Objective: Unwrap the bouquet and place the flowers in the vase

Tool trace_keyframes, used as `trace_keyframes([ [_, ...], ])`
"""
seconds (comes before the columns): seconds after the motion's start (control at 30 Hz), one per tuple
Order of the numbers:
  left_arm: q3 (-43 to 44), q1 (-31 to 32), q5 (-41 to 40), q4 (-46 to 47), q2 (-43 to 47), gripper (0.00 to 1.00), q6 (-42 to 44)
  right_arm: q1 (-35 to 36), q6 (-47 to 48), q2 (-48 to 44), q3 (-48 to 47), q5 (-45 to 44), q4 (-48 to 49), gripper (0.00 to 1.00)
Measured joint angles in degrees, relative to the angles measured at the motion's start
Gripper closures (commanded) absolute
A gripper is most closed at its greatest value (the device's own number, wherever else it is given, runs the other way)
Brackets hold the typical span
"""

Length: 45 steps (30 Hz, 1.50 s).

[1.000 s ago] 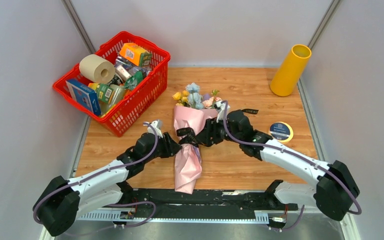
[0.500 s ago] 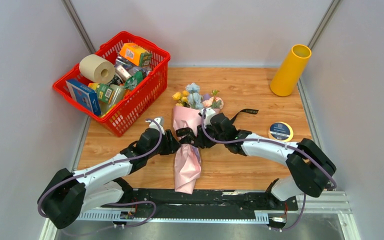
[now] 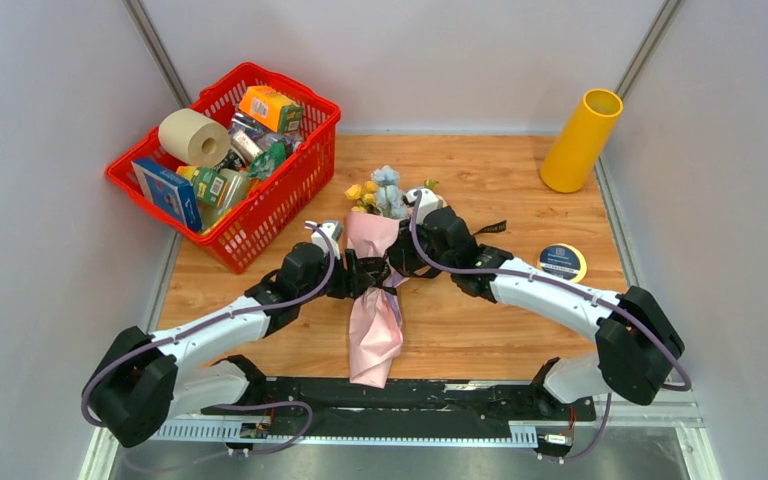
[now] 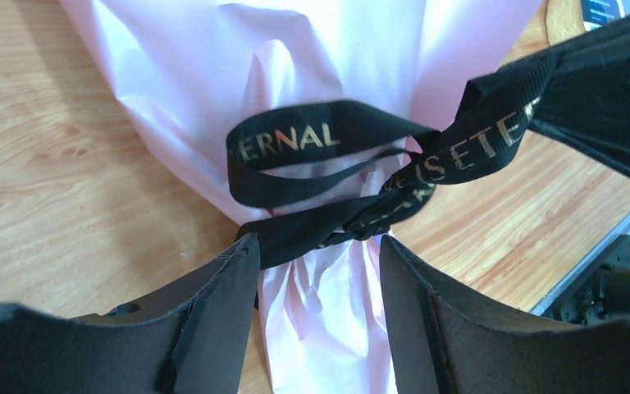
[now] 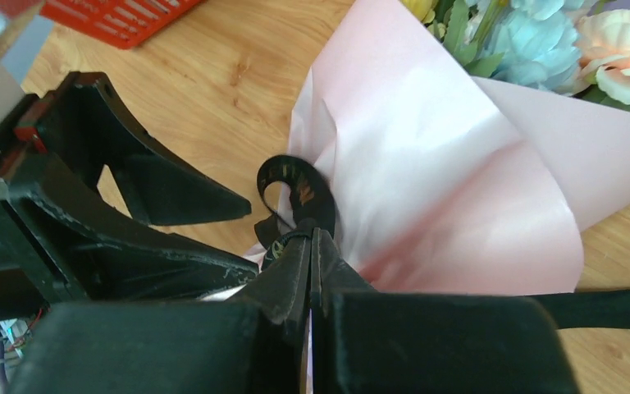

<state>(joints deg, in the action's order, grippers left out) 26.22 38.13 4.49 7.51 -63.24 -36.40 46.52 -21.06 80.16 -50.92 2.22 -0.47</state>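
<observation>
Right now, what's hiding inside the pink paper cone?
Yellow, pale blue and peach flowers poke out of the pink paper. Their stems are covered by it, so I can't see them.

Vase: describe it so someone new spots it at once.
Look at the wooden table, far right corner by the wall. The vase stands there alone: a tall mustard-yellow open tube, unlike the flat yellow tape ring.

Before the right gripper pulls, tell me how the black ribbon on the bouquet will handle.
The black ribbon looks thin and floppy: its loops sag against the pink wrapping paper, so it should follow a pull, not resist. The knot looks tight, so pulling may drag the bouquet too.
</observation>
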Motion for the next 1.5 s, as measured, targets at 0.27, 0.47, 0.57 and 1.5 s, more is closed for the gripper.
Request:
trace_keyframes([
  [0.27, 0.4, 0.0, 4.7, 4.5, -4.8, 0.41, 3.7, -1.0, -1.5, 2.2, -2.4, -1.2, -0.1, 1.0],
  [0.47, 0.7, 0.0, 6.6, 5.6, -8.1, 0.93, 5.4, -1.3, -1.8, 3.1, -2.4, -1.4, -0.2, 1.0],
  [0.57, 1.5, 0.0, 6.7, 3.9, -7.4, 1.0, 5.3, -1.6, -2.0, 3.1, -2.4, -2.6, -0.2, 1.0],
  [1.5, 14.9, -0.5, -48.5, -36.7, 30.2, 1.0, -8.1, -6.3, -4.2, 1.1, 3.2, -10.3, -0.2, 1.0],
])
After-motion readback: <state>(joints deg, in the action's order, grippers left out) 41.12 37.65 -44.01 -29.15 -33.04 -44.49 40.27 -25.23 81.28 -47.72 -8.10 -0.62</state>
